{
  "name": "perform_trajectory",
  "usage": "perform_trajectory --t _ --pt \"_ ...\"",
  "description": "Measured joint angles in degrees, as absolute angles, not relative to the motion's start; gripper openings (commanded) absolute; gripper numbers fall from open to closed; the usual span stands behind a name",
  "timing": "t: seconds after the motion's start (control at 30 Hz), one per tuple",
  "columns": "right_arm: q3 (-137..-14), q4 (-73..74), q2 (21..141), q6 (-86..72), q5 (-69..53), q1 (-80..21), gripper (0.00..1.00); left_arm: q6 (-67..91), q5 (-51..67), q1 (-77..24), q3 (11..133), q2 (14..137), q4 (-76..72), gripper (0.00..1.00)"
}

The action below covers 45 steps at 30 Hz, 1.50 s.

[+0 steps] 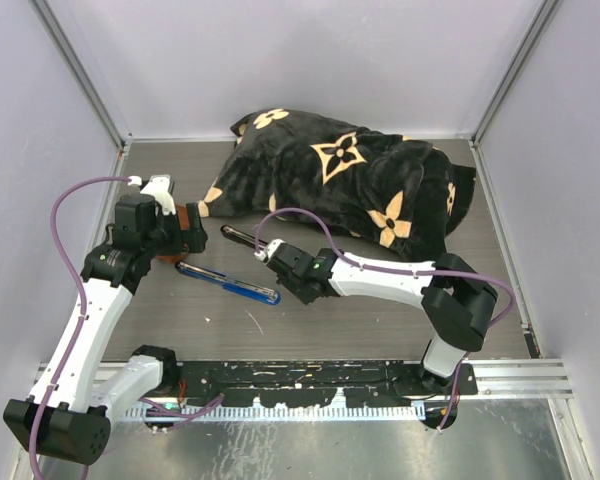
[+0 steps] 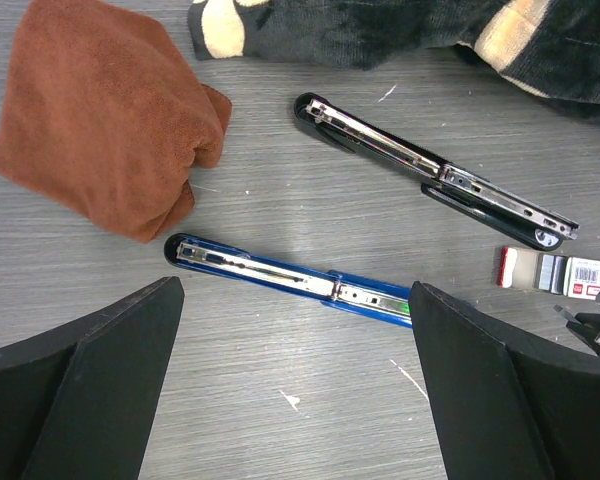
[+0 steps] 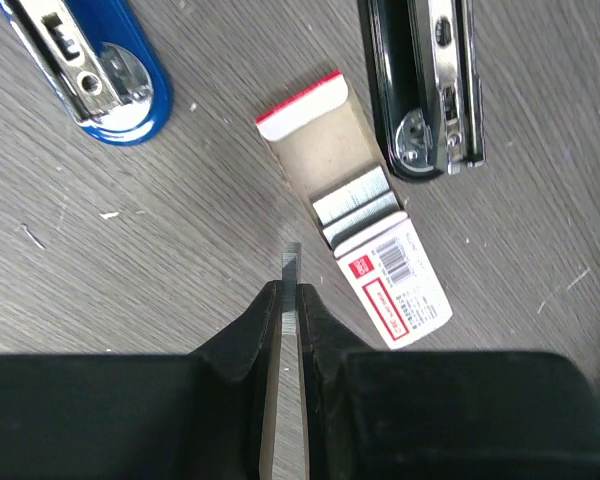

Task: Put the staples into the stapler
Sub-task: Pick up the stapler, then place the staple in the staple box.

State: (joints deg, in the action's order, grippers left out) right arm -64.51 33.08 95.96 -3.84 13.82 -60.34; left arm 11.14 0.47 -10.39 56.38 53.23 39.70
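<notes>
The staples box (image 3: 398, 284) lies slid open on the table, with grey staple strips (image 3: 355, 203) showing in its cardboard tray. It also shows in the left wrist view (image 2: 555, 272). My right gripper (image 3: 292, 292) is shut on one thin strip of staples (image 3: 292, 262), just above the table beside the box. The blue stapler (image 2: 280, 275) and the black stapler (image 2: 435, 175) both lie opened out flat, metal rails up. In the right wrist view their ends sit either side of the box, the blue one (image 3: 100, 70) and the black one (image 3: 425, 80). My left gripper (image 2: 297, 292) is open and empty above the blue stapler (image 1: 228, 283).
A folded brown cloth (image 2: 105, 110) lies left of the staplers. A black blanket with a tan flower pattern (image 1: 350, 175) is heaped at the back of the table. White walls close in the table on three sides.
</notes>
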Motion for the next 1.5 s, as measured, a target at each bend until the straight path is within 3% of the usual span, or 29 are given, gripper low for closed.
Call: perform_trajectory --t 0.73,1.13,1.5 --pt "-61.14 35.42 96.18 -12.47 31.73 -64.82 0.17 11.20 0.75 -10.39 56.31 53.23 39.70 0.98" --pt "-63.99 35.62 103.11 -10.81 39.24 -64.03 0.17 11.22 0.75 -10.39 56.29 53.23 39.70 0.98" --pt "-64.47 34.57 104.99 -10.33 39.70 -63.53 0.27 11.22 0.75 -10.39 56.29 53.21 39.70 0.98"
